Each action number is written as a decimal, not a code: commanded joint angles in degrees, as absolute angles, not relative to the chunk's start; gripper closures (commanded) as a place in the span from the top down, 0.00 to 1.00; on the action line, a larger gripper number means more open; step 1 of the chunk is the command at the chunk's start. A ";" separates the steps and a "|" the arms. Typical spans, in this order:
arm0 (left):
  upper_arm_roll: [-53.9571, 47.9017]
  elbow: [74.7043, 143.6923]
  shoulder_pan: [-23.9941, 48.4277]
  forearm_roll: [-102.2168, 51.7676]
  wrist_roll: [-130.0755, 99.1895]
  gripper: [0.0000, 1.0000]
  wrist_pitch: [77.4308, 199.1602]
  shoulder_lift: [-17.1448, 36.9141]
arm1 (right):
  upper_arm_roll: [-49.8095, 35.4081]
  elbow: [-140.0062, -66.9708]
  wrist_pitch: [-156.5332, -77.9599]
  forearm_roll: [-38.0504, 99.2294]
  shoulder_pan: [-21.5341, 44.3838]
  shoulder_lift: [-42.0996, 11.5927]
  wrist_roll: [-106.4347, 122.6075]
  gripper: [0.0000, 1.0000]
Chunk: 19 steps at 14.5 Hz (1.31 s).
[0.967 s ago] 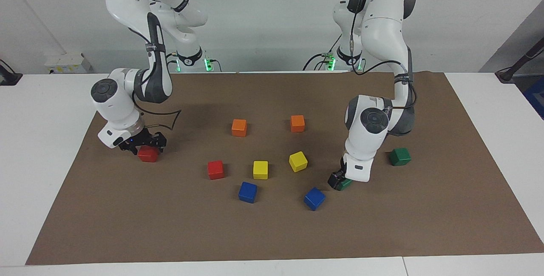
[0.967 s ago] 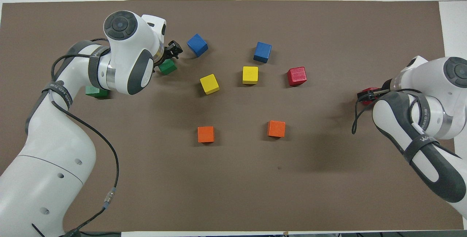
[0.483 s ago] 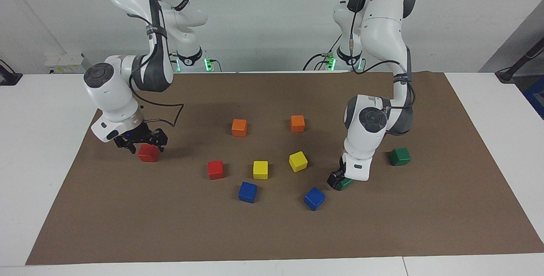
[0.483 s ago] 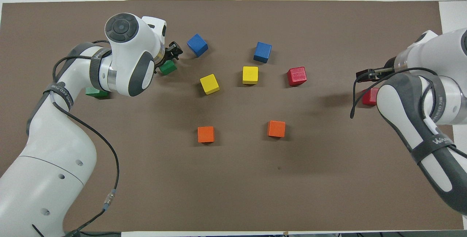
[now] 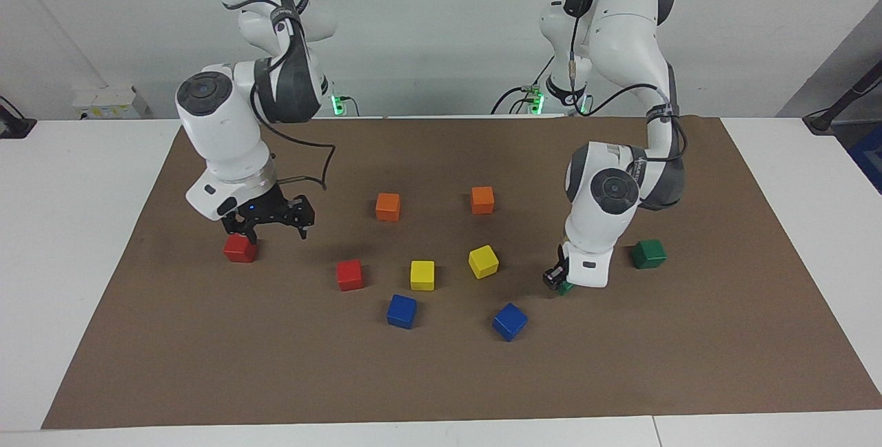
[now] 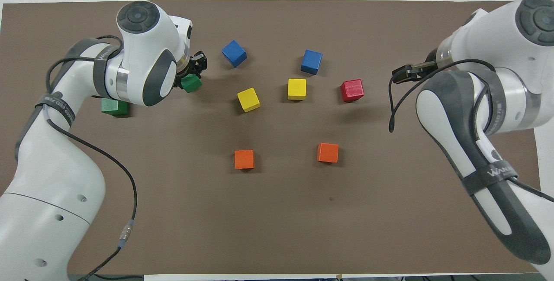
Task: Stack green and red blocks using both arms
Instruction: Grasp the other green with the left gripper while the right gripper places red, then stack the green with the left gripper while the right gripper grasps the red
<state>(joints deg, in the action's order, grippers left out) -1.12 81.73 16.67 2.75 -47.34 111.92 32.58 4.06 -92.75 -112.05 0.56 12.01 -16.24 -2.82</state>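
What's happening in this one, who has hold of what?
The left gripper has shut on a green block near a blue cube. The right gripper is open, holding nothing, high above the brown mat between the two red blocks. The second green block and second red block sit unstacked.

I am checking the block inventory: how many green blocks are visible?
2. One green block lies on the mat at the left arm's end; the other green block is gripped by the left end effector.
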 commanded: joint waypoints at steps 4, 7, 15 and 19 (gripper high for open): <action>-1.23 89.80 7.05 2.82 -23.70 0.00 106.79 20.85 | 3.96 -78.93 -106.96 -0.09 11.77 -26.54 -3.69 1.00; -1.32 93.51 1.95 2.64 -11.90 0.00 106.79 18.20 | 4.04 -77.88 -107.23 0.00 14.15 -28.12 -4.22 1.00; -1.32 102.20 -2.37 0.97 -0.35 0.00 114.24 15.47 | 3.96 -84.53 -114.59 0.79 18.11 -27.43 -7.73 1.00; -1.23 103.01 -2.37 -0.26 2.37 0.00 115.66 15.21 | 3.96 -91.57 -120.13 0.18 18.28 -25.76 -7.82 1.00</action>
